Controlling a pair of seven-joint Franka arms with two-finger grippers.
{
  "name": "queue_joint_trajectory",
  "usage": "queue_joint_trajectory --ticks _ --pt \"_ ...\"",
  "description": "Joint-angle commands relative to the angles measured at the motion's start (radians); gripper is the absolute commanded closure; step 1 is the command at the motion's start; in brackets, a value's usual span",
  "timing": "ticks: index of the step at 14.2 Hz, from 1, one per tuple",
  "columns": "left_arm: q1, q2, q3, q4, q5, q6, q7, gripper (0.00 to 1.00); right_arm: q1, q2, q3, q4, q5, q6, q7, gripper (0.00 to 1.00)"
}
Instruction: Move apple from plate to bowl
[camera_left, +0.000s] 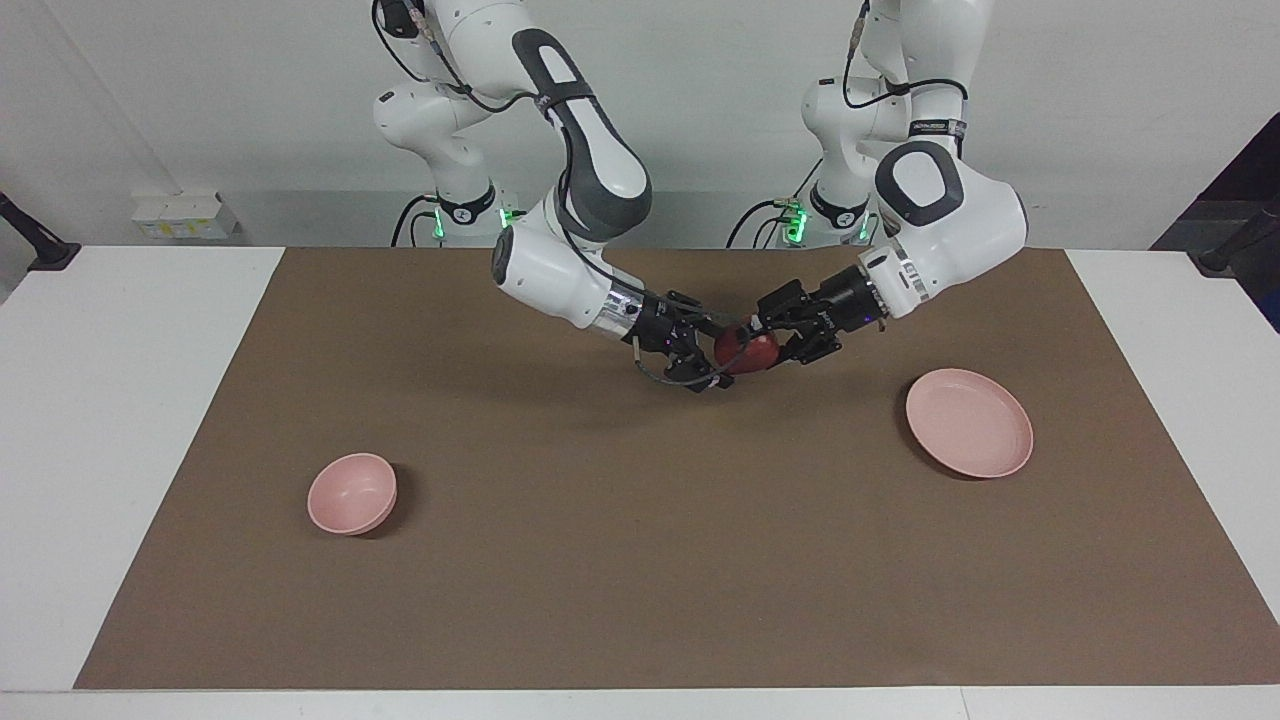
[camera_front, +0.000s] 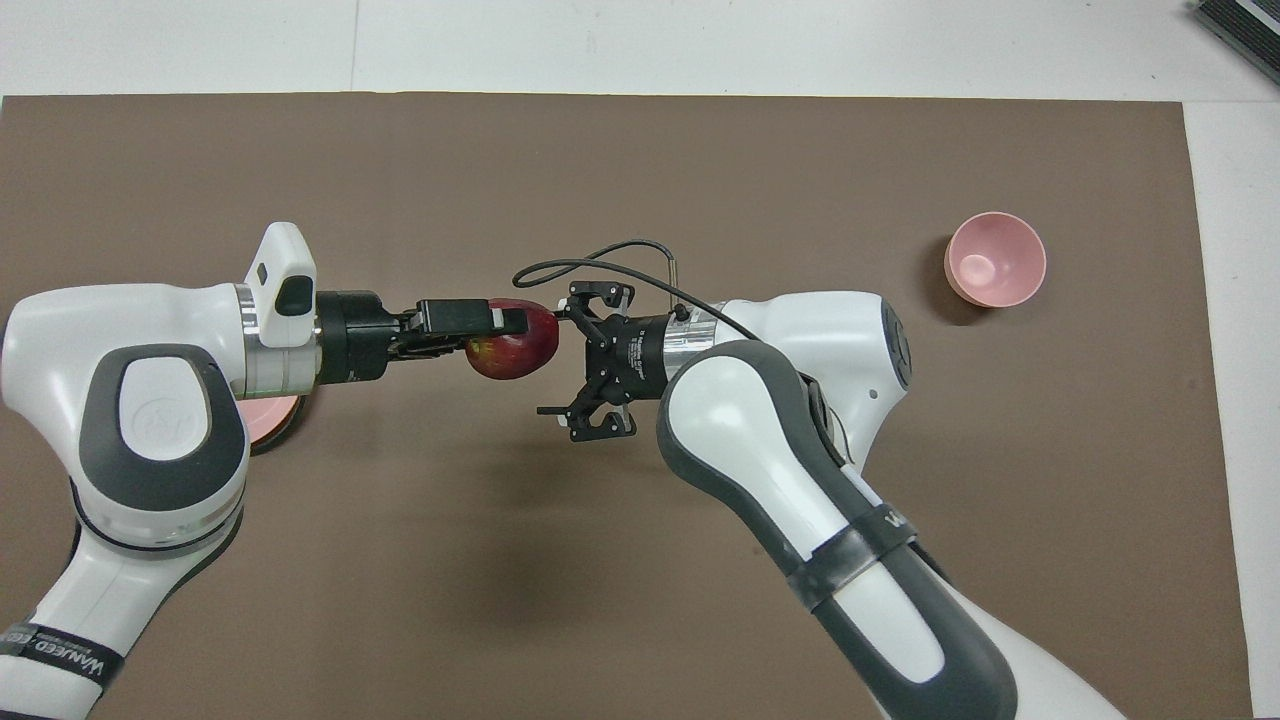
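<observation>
The dark red apple (camera_left: 745, 352) is held in the air over the middle of the brown mat. My left gripper (camera_left: 768, 342) is shut on it, as the overhead view (camera_front: 510, 335) also shows. My right gripper (camera_left: 718, 358) is open and faces the apple (camera_front: 515, 342) from the right arm's side, with its fingertips right beside it; I cannot tell if they touch. In the overhead view the right gripper (camera_front: 568, 360) spreads wide. The pale pink plate (camera_left: 968, 422) lies empty toward the left arm's end, partly hidden under the left arm from overhead (camera_front: 262, 420). The small pink bowl (camera_left: 351, 493) stands empty toward the right arm's end.
The brown mat (camera_left: 640, 560) covers most of the white table. The bowl (camera_front: 996, 259) lies farther from the robots than the plate. A cable loops over the right wrist (camera_front: 600, 262).
</observation>
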Motion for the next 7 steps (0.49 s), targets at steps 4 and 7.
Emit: queue_joint_trajectory --ticks 4,7 --pt "-0.055 -0.028 0.009 -0.05 -0.019 0.021 -0.017 1.0 -0.029 -0.01 0.011 0.008 0.064 -0.059 -0.064 0.0" --pt "-0.092 -0.028 0.011 -0.047 -0.018 0.027 -0.048 1.0 -0.021 -0.01 0.009 0.008 0.112 -0.05 -0.071 0.21"
